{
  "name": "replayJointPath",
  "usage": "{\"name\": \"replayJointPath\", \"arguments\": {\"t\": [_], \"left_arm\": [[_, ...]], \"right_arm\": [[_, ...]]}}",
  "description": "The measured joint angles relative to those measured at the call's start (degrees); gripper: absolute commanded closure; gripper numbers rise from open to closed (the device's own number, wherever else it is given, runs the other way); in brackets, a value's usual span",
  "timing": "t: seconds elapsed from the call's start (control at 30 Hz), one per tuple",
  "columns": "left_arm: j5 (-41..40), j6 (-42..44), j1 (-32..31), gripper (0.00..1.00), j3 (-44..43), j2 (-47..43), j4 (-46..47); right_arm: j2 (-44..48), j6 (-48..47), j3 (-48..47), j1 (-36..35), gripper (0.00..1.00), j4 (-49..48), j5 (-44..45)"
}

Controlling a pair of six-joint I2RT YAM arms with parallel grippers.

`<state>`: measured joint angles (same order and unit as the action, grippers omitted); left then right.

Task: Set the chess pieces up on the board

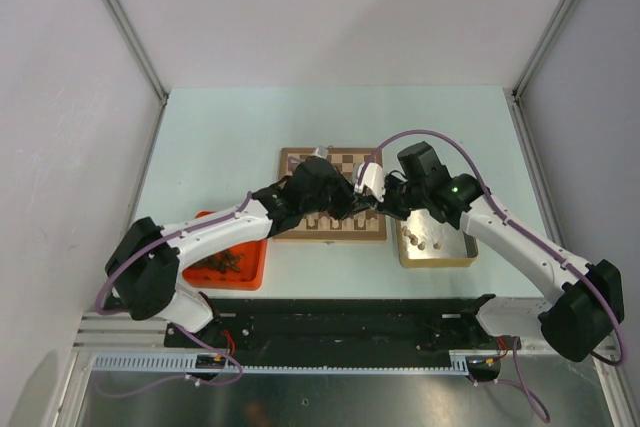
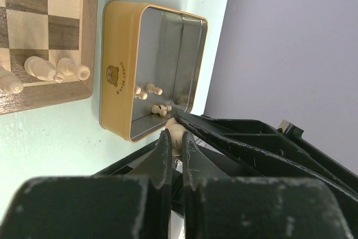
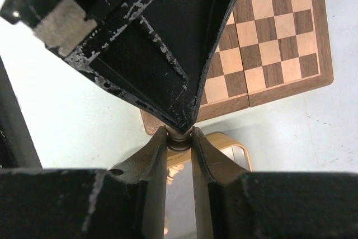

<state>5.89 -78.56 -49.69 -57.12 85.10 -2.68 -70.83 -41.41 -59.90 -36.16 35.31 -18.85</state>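
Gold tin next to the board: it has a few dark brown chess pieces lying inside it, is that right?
Not quite. The gold tin does sit next to the board and does hold a few chess pieces, but they are pale beige, not dark brown. The left wrist view shows them against the tin's grey inside.

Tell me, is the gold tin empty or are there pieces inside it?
Not empty. The left wrist view shows a few pale chess pieces on the bottom of the open gold tin.
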Motion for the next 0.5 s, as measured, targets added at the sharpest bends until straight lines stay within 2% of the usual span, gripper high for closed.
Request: {"name": "replayJointPath", "arguments": {"t": [0.03, 0.07, 0.13, 0.23, 0.33, 0.5], "left_arm": [[0.07, 0.07, 0.00, 1.00, 0.00, 0.00, 0.02], [0.04, 0.15, -0.02, 1.00, 0.00, 0.00, 0.02], [0.07, 0.61, -0.02, 1.00, 0.00, -0.02, 0.17], [-0.26, 2.10, -0.07, 1.00, 0.07, -0.50, 0.20], [-1.44, 4.17, -0.07, 1.00, 0.66, -2.58, 0.26], [-3.15, 9.53, 0.37, 1.00, 3.26, -8.74, 0.44]], "right_arm": [[0.00, 0.02, 0.00, 0.00, 0.64, 0.00, 0.00], [0.00, 0.17, 0.00, 0.00, 0.49, 0.00, -0.04], [0.00, 0.42, 0.07, 0.00, 0.33, -0.07, -0.15], [0.09, -0.02, 0.22, 0.04, 0.19, -0.04, -0.66], [0.85, -0.68, 0.70, 1.20, 0.14, 0.44, -2.51], [4.57, -2.10, 0.98, 7.48, 0.13, 2.62, -7.69]]}}
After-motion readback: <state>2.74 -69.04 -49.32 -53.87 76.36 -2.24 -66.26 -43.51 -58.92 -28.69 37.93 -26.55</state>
